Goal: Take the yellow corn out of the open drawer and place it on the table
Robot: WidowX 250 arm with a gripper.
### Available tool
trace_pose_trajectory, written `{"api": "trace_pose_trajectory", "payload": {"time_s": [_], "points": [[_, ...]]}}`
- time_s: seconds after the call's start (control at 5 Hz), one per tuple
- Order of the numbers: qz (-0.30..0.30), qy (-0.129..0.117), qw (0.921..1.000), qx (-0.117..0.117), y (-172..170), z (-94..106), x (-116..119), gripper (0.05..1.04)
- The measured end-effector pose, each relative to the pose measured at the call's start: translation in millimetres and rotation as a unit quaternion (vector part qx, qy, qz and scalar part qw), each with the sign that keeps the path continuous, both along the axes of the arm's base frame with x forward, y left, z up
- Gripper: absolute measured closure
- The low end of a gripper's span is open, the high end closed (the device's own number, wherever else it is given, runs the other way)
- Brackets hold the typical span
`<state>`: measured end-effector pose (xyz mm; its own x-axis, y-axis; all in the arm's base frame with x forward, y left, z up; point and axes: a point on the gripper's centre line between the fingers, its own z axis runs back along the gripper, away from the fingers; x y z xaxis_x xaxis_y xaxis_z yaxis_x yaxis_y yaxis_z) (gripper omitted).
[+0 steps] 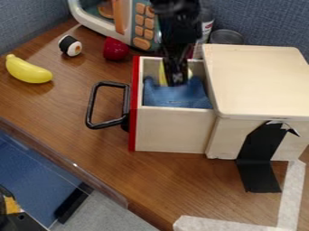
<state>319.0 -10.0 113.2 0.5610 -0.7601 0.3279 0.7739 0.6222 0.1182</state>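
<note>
The black gripper (176, 77) hangs down into the pulled-out wooden drawer (175, 131), over a blue cloth (175, 95) lying inside. Its lower end is at or just above the cloth; whether they touch, I cannot tell. Right behind the gripper, a yellow object (162, 74) is partly hidden in the drawer. The drawer has a red front edge and a black handle (91, 106) on its left, and it joins a pale wooden box (256, 81) on the right.
A toy microwave (124, 22) stands at the back. A red toy (115, 49), a sushi toy (70, 46) and a yellow banana (28, 70) lie left of the drawer. Cans (226, 37) stand behind the box. Black tape (259, 158) hangs on its front. The table edge (72, 167) runs along the lower left.
</note>
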Motion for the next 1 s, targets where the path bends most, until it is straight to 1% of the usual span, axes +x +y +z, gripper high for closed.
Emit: {"api": "trace_pose_trajectory", "payload": {"time_s": [0.2,0.4,0.6,0.8,1.0], "points": [[0.034,0.006,0.9994,-0.001,16,3.6,14,0.547],[0.090,0.032,0.9954,-0.013,41,-6.4,37,0.547],[0.137,0.039,0.9895,-0.023,67,-8.0,56,0.547],[0.178,0.037,0.9827,-0.038,91,-2.9,69,0.547],[0.190,0.038,0.9805,-0.031,101,-3.1,67,0.548]]}}
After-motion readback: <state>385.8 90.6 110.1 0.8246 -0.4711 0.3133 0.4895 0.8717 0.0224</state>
